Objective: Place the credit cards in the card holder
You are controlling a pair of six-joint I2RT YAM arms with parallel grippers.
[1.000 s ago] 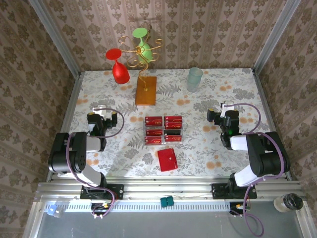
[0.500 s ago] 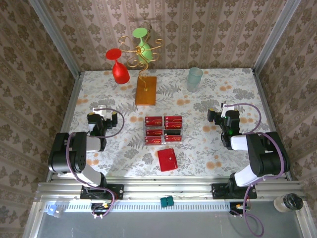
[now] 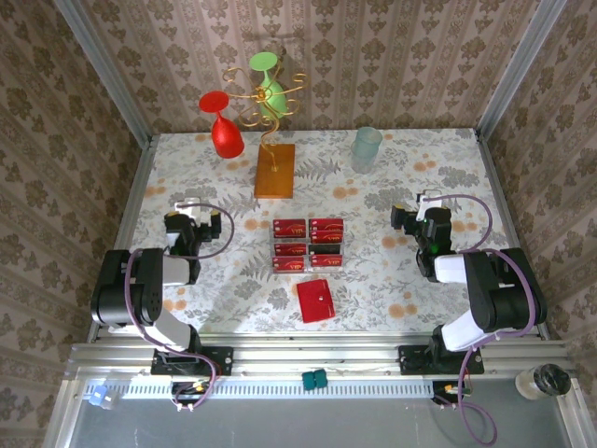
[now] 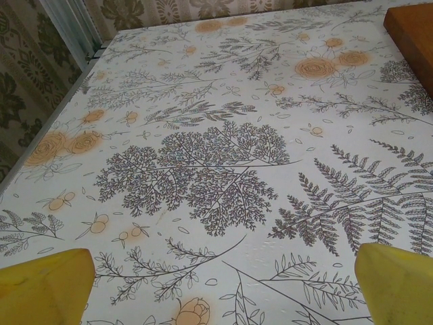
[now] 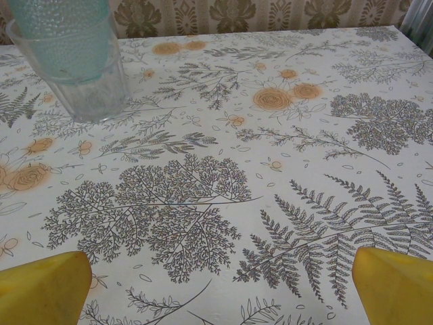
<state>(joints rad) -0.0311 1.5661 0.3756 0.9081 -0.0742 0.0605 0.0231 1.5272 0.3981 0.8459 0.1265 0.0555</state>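
Both pairs of jaws stand wide apart and empty above the table (image 4: pixel 203 135). The credit cards (image 3: pixel 308 245) lie in a two-by-three block between the left jaws and the right jaws, well apart from either. The card holder (image 3: pixel 316 301) lies just beside the cards, nearer the arm bases, apparently folded shut. A glass tumbler (image 5: pixel 67 57) stands ahead-left of the right jaws.

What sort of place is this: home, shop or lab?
Likely a staged lab booth, not a home: wallpapered panels enclose a floral table, and the left arm and right arm are bolted to an aluminium rail at its near edge.
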